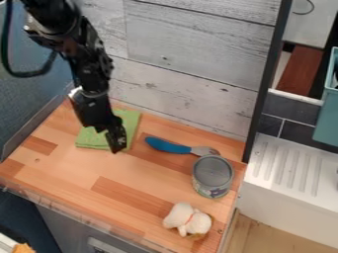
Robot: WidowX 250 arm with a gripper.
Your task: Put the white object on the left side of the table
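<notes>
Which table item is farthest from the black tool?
White plush toy, front corner; the green cloth, blue-handled utensil and grey metal can all sit closer.

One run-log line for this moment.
gripper at green cloth, away from toy | white toy on table's right side, not yet on left | can beside blue-handled utensil

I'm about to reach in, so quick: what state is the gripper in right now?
Gripper: open or closed cannot be told; the white object is away from it, near the table's front right.
</notes>
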